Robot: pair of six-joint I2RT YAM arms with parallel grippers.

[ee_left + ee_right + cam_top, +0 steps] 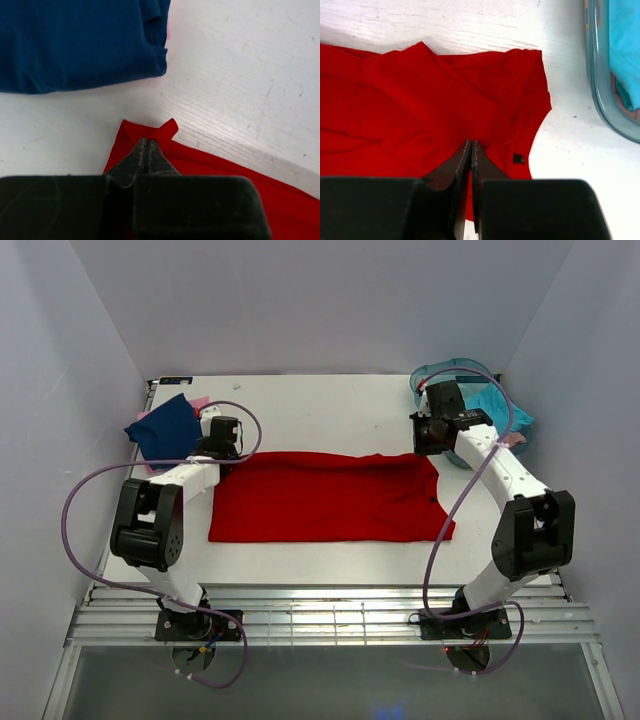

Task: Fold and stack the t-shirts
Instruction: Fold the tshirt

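- Two shirts sit stacked at the far left corner of the table [320,400]; a folded navy t-shirt [165,427] lies on top, and a pink t-shirt [200,403] peeks out from under its edges.
- Just right of that stack, the left gripper [146,142] has its fingers pressed together, tips down at the left far corner of the red t-shirt [330,498]; a small flap of red cloth sticks out just past the tips; whether any cloth is pinched between them I cannot tell; the navy t-shirt is near this corner but apart from it.
- Across the middle, the red t-shirt lies flat as a wide band running from one gripper to the other; white table shows along its near and far sides.
- At the red t-shirt's right far corner, the right gripper [471,145] has its fingers closed to a hairline, tips on rumpled cloth; a small black tag [518,159] sits just right of them; a pinch cannot be made out.
- Far right, a translucent teal tub [595,75] stands near the red t-shirt but apart from it; a turquoise t-shirt [625,45] lies in it and spills over the rim; a patch of pink cloth [515,439] shows beside it.
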